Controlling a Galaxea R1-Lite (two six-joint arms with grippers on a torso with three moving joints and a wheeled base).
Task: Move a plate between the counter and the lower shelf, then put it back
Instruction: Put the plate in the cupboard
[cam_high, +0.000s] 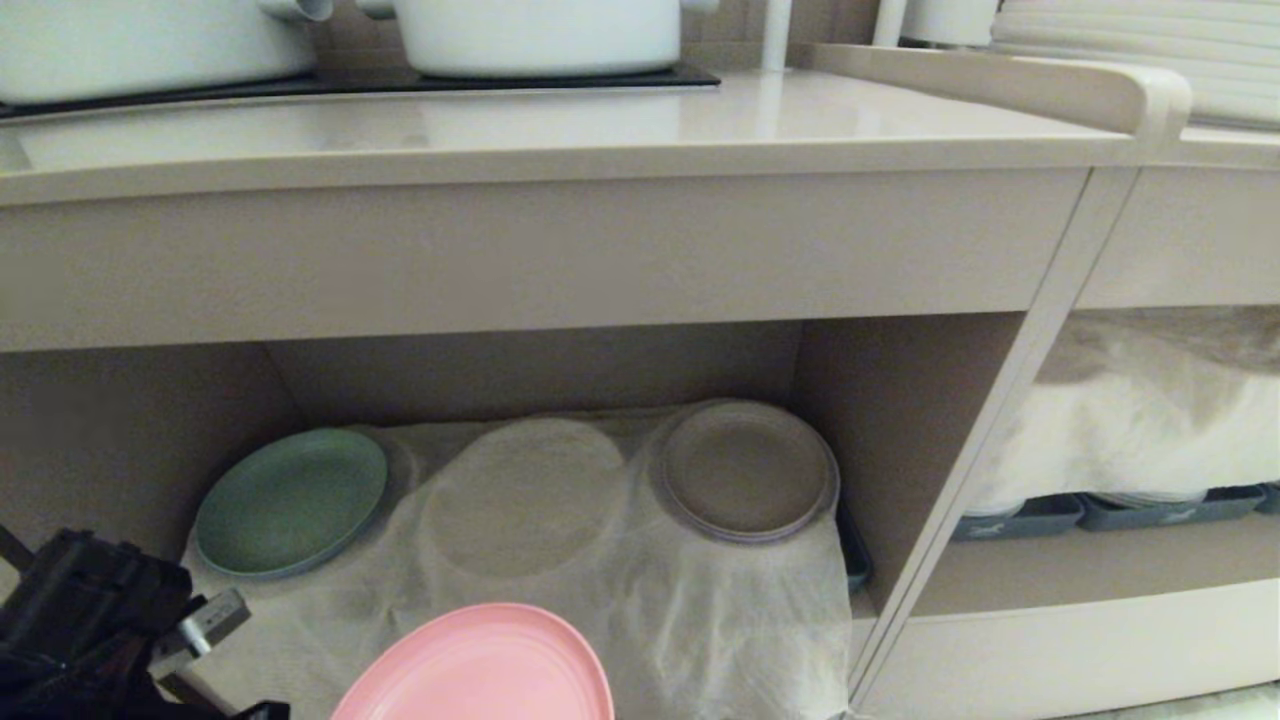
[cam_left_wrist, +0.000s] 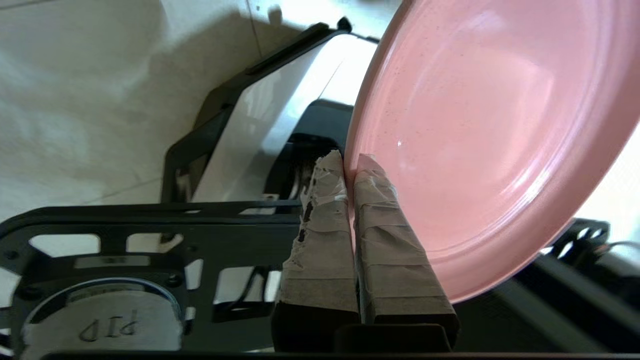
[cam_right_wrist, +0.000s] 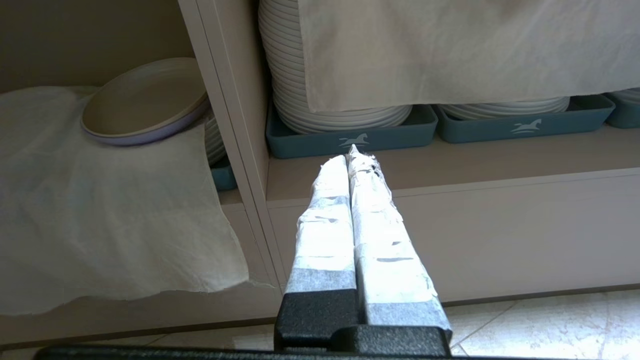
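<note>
The pink plate (cam_high: 480, 668) hangs low in front of the lower shelf (cam_high: 900, 420), outside its opening, clear of the white cloth (cam_high: 520, 520). My left gripper (cam_left_wrist: 350, 161) is shut on the plate's (cam_left_wrist: 490, 130) rim, one taped finger on each face. The left arm (cam_high: 90, 630) shows at the bottom left of the head view. The counter (cam_high: 600, 130) runs above with its black hob panel (cam_high: 350, 82). My right gripper (cam_right_wrist: 350, 152) is shut with nothing in it, parked low before the neighbouring shelf.
On the cloth lie a green plate (cam_high: 292, 500) at the left and a beige plate (cam_high: 745, 470) at the right. White pots (cam_high: 540, 35) stand on the hob. Dark trays (cam_right_wrist: 350, 135) of white plates (cam_right_wrist: 285, 55) fill the right-hand shelf. A vertical divider (cam_high: 1010, 440) separates the compartments.
</note>
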